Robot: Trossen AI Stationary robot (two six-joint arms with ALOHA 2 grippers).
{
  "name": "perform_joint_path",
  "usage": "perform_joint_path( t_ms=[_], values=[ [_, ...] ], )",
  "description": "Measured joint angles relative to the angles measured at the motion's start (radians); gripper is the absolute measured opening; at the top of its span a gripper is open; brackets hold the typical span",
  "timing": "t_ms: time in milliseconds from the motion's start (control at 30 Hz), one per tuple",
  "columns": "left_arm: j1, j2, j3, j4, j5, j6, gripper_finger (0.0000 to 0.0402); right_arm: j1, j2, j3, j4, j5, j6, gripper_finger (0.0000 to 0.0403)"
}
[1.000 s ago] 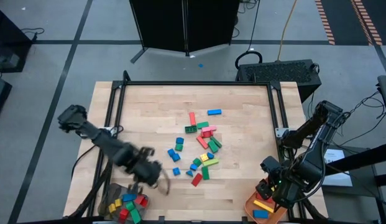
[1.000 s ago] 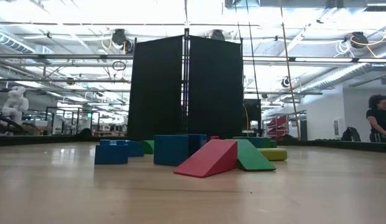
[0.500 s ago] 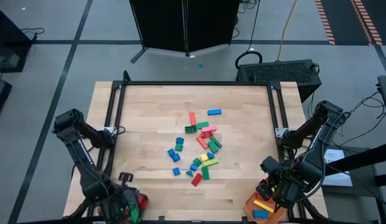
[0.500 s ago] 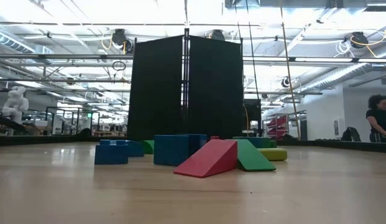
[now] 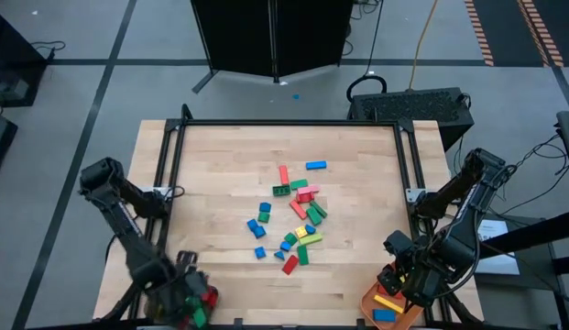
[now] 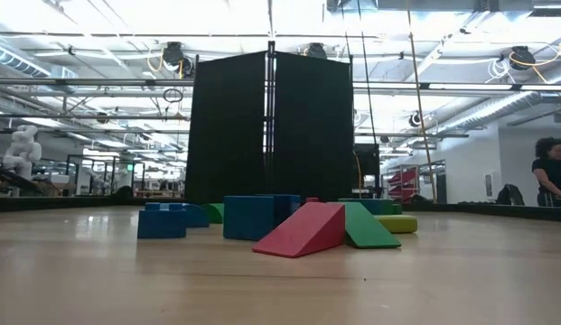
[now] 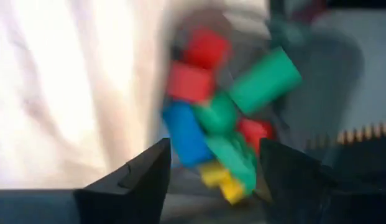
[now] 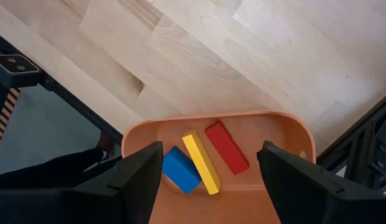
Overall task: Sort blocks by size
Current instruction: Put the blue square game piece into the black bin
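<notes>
Several loose blocks [image 5: 293, 215] in red, blue, green and yellow lie scattered on the middle of the wooden table; the low view shows them as a low cluster [image 6: 298, 230]. My left gripper [image 5: 186, 295] hangs at the table's near left corner, pointing down over the grey container [image 7: 317, 87]. Its fingers [image 7: 214, 149] are open, and a heap of red, green, blue and yellow blocks [image 7: 217, 112] lies in the container below them. My right gripper [image 5: 403, 284] hangs open [image 8: 211, 149] over the orange tray [image 8: 286, 134] at the near right corner.
The orange tray [image 5: 371, 307] holds a blue, a yellow and a red long block [image 8: 208, 158]. A black frame [image 5: 284, 124] runs along the table's far, left and right edges. Bare wood lies between the block cluster and both near corners.
My left gripper has swung from the table's near-left part, beside the block cluster, toward the near left corner and down. It now hangs over the grey container. The loose blocks on the table have not moved.
</notes>
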Motion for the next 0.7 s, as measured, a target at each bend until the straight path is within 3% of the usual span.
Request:
perform_joint_path(
  t_ms=[200,300,433,700],
  values=[
    [0.205,-0.065,0.000,0.001,-0.326,0.155,0.0257,0.000,0.000,0.000,0.000,0.000,0.002,0.0256],
    [0.316,-0.070,-0.008,0.107,-0.440,0.187,0.0258,0.000,0.000,0.000,0.000,0.001,0.002,0.0256],
    [0.385,-0.032,-0.082,0.388,-0.408,0.276,0.0258,0.000,0.000,0.000,-0.001,0.002,-0.001,0.0256],
    [0.409,0.089,-0.178,0.560,-0.396,0.276,0.0258,0.000,0.000,0.000,-0.007,0.017,-0.006,0.0256]
  ],
)
